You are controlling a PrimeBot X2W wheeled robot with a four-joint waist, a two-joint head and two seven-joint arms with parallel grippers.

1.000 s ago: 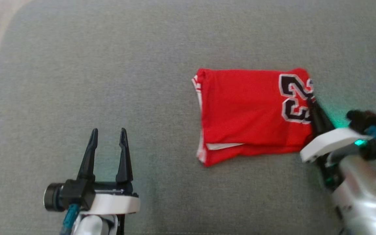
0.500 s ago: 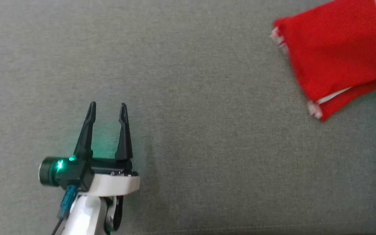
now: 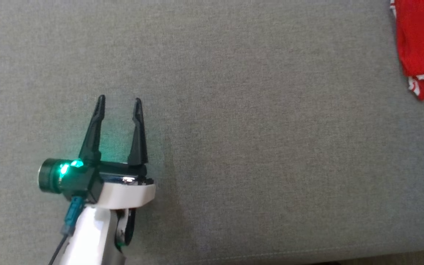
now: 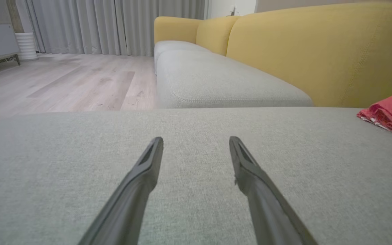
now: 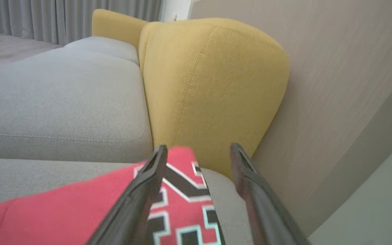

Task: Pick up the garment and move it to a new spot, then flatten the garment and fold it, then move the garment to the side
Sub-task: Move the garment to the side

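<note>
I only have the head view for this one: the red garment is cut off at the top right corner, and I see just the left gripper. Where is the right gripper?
Observer: Its wrist view shows the right gripper over the garment, with the jaws apart and no cloth between them.
Operator: Which part of the garment is under it?
Observer: The end with the black number print, edged in white.
Operator: What lies past that end?
Observer: A yellow backrest stands just beyond it.
</note>
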